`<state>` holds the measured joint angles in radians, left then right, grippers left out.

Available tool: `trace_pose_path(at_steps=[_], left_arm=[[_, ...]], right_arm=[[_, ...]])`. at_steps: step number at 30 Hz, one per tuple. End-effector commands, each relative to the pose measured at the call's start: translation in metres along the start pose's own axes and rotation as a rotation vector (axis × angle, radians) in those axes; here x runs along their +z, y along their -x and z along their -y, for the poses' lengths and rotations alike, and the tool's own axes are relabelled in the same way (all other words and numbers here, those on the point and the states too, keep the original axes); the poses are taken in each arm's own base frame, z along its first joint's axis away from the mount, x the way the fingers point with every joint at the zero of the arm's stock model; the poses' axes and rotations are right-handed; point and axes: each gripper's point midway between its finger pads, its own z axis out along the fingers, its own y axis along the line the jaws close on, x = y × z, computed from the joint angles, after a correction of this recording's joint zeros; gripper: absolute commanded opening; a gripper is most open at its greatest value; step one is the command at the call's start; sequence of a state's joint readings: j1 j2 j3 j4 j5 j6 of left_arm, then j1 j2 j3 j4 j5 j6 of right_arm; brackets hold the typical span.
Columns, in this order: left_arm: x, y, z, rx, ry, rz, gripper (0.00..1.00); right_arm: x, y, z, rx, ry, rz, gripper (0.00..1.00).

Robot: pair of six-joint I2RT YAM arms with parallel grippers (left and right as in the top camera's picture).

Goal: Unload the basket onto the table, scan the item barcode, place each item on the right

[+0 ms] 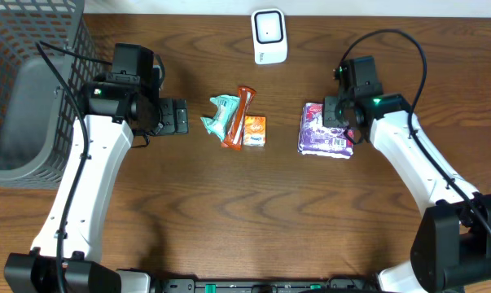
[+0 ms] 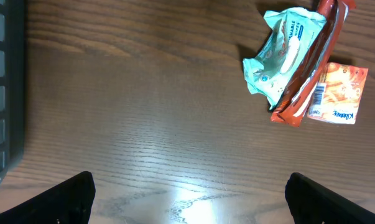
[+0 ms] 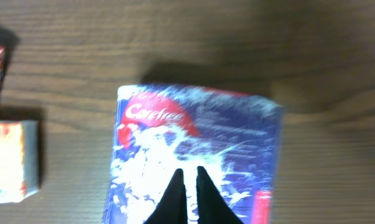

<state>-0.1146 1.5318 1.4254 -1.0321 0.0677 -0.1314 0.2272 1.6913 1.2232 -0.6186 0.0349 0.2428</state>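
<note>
right gripper (image 3: 188,173) closed, tips together on top of the purple carefree pack (image 3: 199,124), no telling whether pinching its wrapper. lies flat on the table (image 1: 229,212) right of centre, long axis roughly near-to-far, logo end far. only overhead: white scanner (image 1: 269,37) at the far edge; only in the left wrist view: left gripper (image 2: 188,183) plainly spread wide.
</note>
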Motion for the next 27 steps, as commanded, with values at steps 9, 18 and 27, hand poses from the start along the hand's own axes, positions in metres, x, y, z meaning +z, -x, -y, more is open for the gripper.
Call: trace_pose_path(at_steps=[9,18,27], left_arm=[[0.002,-0.001,-0.004,-0.009,0.019,-0.007,0.98],[0.002,-0.001,-0.004,-0.009,0.019,-0.007,0.98],[0.002,-0.001,-0.004,-0.009,0.019,-0.007,0.98]], right_arm=[[0.041,-0.042,-0.013,0.082,0.084,-0.026,0.14],[0.04,-0.049,-0.026,0.075,0.145,-0.055,0.08],[-0.004,-0.003,-0.047,-0.001,0.139,0.046,0.3]])
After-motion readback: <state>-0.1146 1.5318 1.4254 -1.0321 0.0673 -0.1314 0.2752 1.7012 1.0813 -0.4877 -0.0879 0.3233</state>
